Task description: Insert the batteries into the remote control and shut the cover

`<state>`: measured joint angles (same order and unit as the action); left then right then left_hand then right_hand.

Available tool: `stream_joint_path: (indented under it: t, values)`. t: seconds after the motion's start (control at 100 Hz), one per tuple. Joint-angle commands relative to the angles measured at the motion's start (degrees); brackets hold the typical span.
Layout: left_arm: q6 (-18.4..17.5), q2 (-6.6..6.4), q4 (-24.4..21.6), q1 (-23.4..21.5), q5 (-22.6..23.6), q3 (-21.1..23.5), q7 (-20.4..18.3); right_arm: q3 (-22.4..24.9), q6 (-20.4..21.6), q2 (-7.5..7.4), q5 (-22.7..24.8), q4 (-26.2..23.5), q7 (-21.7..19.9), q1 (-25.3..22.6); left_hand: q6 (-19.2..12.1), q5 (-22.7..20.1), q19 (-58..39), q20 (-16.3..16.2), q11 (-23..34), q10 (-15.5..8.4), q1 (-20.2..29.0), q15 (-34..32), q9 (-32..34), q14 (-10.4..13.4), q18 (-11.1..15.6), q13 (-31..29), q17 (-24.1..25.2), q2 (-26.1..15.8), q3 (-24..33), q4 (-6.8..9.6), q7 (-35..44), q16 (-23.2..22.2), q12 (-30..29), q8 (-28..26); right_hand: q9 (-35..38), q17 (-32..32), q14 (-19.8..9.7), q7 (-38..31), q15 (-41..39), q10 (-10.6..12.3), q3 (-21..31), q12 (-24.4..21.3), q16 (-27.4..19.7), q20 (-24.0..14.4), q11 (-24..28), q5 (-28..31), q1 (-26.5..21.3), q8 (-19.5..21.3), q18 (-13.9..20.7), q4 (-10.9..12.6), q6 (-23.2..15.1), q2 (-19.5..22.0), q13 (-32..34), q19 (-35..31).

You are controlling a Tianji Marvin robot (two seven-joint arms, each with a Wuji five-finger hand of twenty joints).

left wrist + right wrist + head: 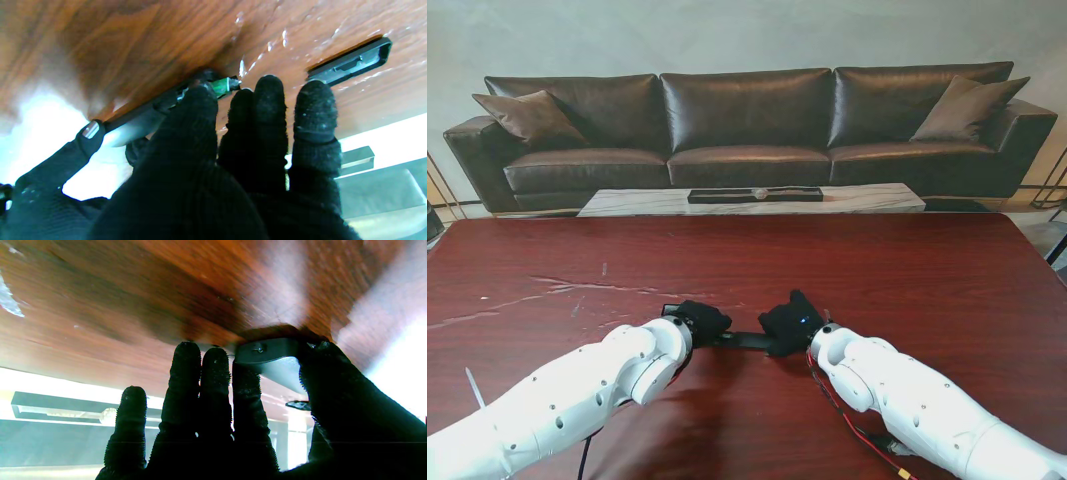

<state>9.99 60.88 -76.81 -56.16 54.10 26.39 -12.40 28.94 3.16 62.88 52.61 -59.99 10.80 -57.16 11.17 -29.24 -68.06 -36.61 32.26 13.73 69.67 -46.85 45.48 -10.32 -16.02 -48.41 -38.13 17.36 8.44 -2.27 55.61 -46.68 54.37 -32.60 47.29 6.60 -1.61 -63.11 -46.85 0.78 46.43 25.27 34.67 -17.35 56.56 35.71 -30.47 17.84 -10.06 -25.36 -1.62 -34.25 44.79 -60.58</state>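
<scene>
Battery-fitting step: the left robot hand (pixel 200 140) presses a green-tipped battery (pixel 224 85) into the slim black plastic remote control (pixel 745 341), whose other end the right robot hand (pixel 253 413) clamps. The loose black cover (pixel 350 61) lies near on the red-brown wooden desk (pixel 907 280); next, I judge, seat the battery flat.

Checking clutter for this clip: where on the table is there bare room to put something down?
The table shows bare wood on its whole far half toward the sofa, and out to both side edges. It is crowded only near me at the middle, where the left hand and right hand meet on the remote; the cover lies just beyond the left hand.
</scene>
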Motion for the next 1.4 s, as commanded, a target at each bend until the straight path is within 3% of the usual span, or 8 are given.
stream_joint_path:
  t: [0.0, 0.67, 1.09, 1.39]
  values:
    - [0.2, 0.43, 0.4, 0.4, -0.4, -0.3, 0.4, -0.8, 0.5, -0.24, 0.1, 0.5, -0.9, -1.3, 0.1, -1.5, -0.7, -1.3, 2.8, 3.2, 1.0, -1.3, -0.2, 4.9, -1.5, -0.2, 0.0, 1.6, 2.2, 2.38, 1.6, -0.8, -0.4, 0.5, 0.4, -0.6, -0.5, -7.0, -0.1, 0.2, 4.6, -1.7, 0.1, -1.2, -1.7, 4.8, -8.4, 2.6, -0.9, 4.9, -10.1, 4.9, -0.5, -0.6]
    - [2.0, 2.53, 4.2, 2.9, -3.8, -3.5, 4.3, -0.6, 0.6, -0.37, 0.3, 0.2, -1.3, -1.5, 1.0, -0.8, -2.4, -2.5, 7.3, 3.7, 1.1, -4.5, -1.9, 5.6, -1.6, 0.6, 0.3, 0.7, 1.3, 1.83, 1.9, -0.8, -2.0, 0.6, 0.3, -0.9, -0.5, -7.0, -0.1, 0.2, 4.4, -1.7, 0.1, -1.1, -1.8, 4.8, -8.4, 2.5, -1.0, 4.9, -10.1, 4.9, -0.4, -0.4]
    - [3.6, 2.57, 3.6, 3.2, -5.3, -4.5, 2.3, -0.3, 0.6, -0.39, 0.4, 0.2, -1.1, -1.6, 0.9, -0.4, -3.4, -2.9, 8.8, 3.1, 1.1, -5.7, -2.1, 6.5, -1.3, 0.3, 0.1, 0.0, -0.2, 1.58, 1.6, -0.9, -1.9, 0.4, 0.4, -1.0, -0.5, -7.0, -0.1, 0.2, 4.4, -1.7, 0.1, -1.1, -1.8, 4.8, -8.4, 2.5, -1.1, 4.9, -10.1, 5.0, -0.5, -0.4]
    - [3.6, 3.55, 4.9, 3.0, -7.1, -4.7, 4.2, -0.4, 0.5, -0.41, 0.4, 0.2, -1.1, -1.6, 1.5, -0.3, -4.6, -3.0, 11.1, 2.7, 0.9, -6.7, -2.6, 6.8, -1.2, 0.3, -0.3, -1.1, -2.2, 1.5, 1.2, -0.8, -3.0, -0.1, 0.3, -1.0, -0.5, -6.9, 0.0, 0.2, 4.3, -1.7, 0.1, -1.1, -1.8, 4.8, -8.4, 2.5, -1.2, 5.0, -10.1, 5.0, -0.5, -0.4]
